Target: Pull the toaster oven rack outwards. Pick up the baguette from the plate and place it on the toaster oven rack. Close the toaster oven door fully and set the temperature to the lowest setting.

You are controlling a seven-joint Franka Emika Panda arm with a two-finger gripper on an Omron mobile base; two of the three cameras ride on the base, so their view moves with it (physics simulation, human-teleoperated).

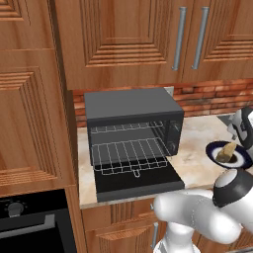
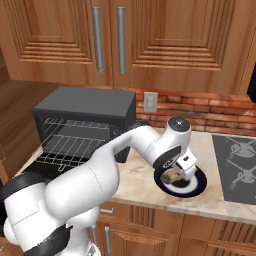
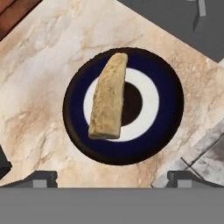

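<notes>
The baguette (image 3: 108, 98) lies on the plate (image 3: 168, 105) straight below the claw (image 3: 112, 178), its long axis running away from the claw with the narrow tip at the far end and the blunt end nearest. It's golden-tan and crusty, resting across the white centre and navy rim. The claw hovers above it, fingers spread wide apart, empty. In the right base view the wrist hides most of the loaf.

I see even, soft light and sharp rendering; beyond my fingertips, the baguette (image 3: 108, 97) perhaps casts one dark shadow.
</notes>
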